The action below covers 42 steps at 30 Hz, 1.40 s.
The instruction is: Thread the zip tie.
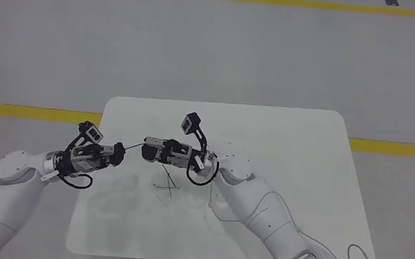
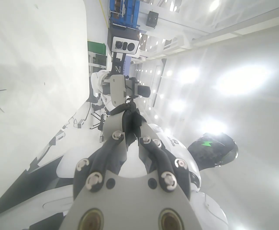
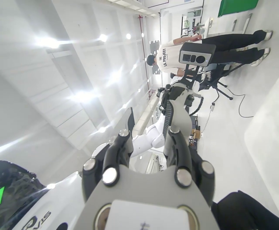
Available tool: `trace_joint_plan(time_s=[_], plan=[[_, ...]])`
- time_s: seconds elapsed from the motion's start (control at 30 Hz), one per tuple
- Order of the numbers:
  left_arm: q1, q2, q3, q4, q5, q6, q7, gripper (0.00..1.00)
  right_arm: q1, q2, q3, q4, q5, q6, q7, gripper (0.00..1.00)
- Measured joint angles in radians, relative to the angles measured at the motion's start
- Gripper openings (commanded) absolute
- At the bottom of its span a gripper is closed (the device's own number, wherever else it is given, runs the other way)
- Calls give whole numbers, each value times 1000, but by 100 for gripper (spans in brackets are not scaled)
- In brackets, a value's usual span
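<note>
Pinches zip tie [image 1: 132, 147] in shut L gripper [image 1: 117, 152], pointing it at R gripper [image 1: 147, 149] — presumably aligning for threading; R closure — can't tell.

The zip tie [image 1: 132, 147] was a thin dark strip held in the air above the white surface [image 1: 288, 161], running almost level with a slight sag. One end was pinched in the closed fingertips of the left tool [image 1: 117, 151]. The other end reached the tip of the right tool [image 1: 148, 148], whose fingers stood apart. Three further thin dark strips [image 1: 165, 180] lay crossed on the surface just beneath the right tool.
</note>
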Motion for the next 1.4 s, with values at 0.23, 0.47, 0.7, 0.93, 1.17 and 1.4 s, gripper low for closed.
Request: trace_joint_plan(time_s=[0.23,0.47,0.7,0.93,1.17,1.4], plan=[[0,0,0,0,0,0,0,0,4,-8,4,23,-8,0,1,17],[0,0,0,0,0,0,0,0,5,-14,11,39,-14,0,0,17],[0,0,0,0,0,0,0,0,5,-18,19,47,-21,0,-1,0],[0,0,0,0,0,0,0,0,6,-20,25,45,-51,0,-11,0],[0,-1,2,-6,3,2,10,100,-5,-14,39,19,-105,0,-28,0],[16,-4,6,-50,25,9,64,100,-13,-17,28,-1,-125,0,-39,0]])
